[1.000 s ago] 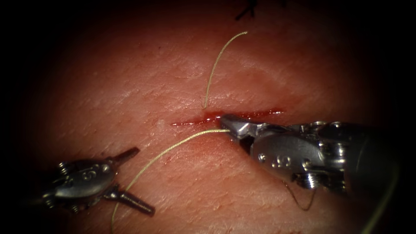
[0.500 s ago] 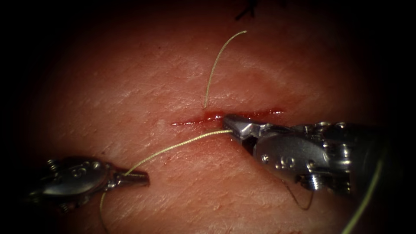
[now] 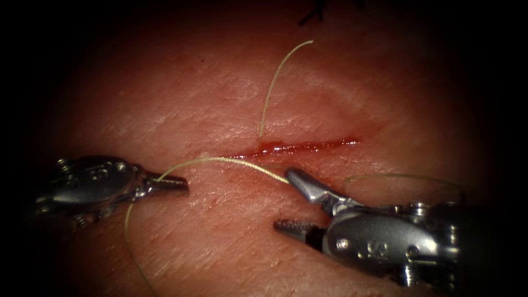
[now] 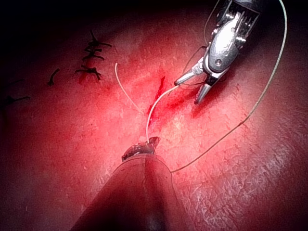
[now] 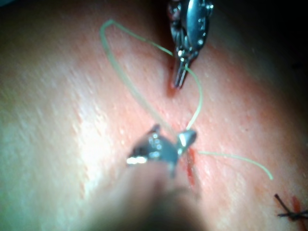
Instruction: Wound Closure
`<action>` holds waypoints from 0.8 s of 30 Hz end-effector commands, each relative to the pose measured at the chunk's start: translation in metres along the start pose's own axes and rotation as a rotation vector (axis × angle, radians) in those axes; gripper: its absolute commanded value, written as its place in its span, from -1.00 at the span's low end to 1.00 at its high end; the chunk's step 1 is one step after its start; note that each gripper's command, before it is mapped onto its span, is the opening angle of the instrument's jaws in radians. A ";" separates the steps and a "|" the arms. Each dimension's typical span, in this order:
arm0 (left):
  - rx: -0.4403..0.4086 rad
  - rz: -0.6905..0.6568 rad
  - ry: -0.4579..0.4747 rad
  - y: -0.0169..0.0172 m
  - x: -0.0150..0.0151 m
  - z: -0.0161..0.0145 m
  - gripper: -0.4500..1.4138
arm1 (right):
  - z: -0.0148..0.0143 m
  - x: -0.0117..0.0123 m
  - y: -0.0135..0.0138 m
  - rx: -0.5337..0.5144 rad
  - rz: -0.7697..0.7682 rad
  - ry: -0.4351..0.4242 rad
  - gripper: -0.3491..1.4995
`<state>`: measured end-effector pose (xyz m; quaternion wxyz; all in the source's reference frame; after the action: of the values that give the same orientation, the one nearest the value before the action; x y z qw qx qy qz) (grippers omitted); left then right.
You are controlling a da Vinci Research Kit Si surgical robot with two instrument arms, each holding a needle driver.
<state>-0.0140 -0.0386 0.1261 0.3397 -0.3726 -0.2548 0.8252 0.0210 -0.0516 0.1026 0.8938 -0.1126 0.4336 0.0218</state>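
Note:
The cut (image 3: 297, 147) lies across the tissue (image 3: 220, 99), wet with red fluid. Left of the cut's end, my left tool (image 3: 170, 182) is shut on the pale thread (image 3: 220, 160), which arcs right to the upper jaw of my right tool (image 3: 284, 201). That tool stands open just in front of the cut, with nothing between its jaws. A free thread tail (image 3: 275, 77) rises from the cut's far edge. I see no needle. In the left wrist view the left jaws (image 4: 144, 148) pinch the thread (image 4: 153, 108). The right wrist view has the open right jaws (image 5: 161, 147) facing the left tool (image 5: 185, 43).
Dark older stitches (image 4: 91, 57) sit beyond the cut, with one knot (image 3: 313, 14) at the far edge. More thread (image 3: 401, 176) loops over the right tool's shaft, and a strand (image 3: 129, 231) trails down from the left tool.
The left tool shut on the thread, then rose slightly. The right tool opened, let go at the cut and dropped back towards the front, so the thread now arcs between them.

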 end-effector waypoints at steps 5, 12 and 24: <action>0.010 0.007 0.003 -0.0012 -0.0006 0.0001 -1.00 | -0.0015 -0.0012 -0.0014 0.009 0.068 0.043 0.89; 0.022 0.001 0.003 -0.0015 -0.0013 -0.0008 -1.00 | -0.0053 -0.0022 -0.0038 0.089 0.152 0.127 0.91; 0.030 -0.006 0.004 -0.0002 -0.0018 -0.0008 -1.00 | -0.0149 -0.0074 -0.0033 0.220 0.143 0.079 0.60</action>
<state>-0.0119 -0.0399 0.1258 0.3489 -0.3680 -0.2426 0.8270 0.0053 -0.0577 0.0992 0.8796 0.0167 0.4743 0.0334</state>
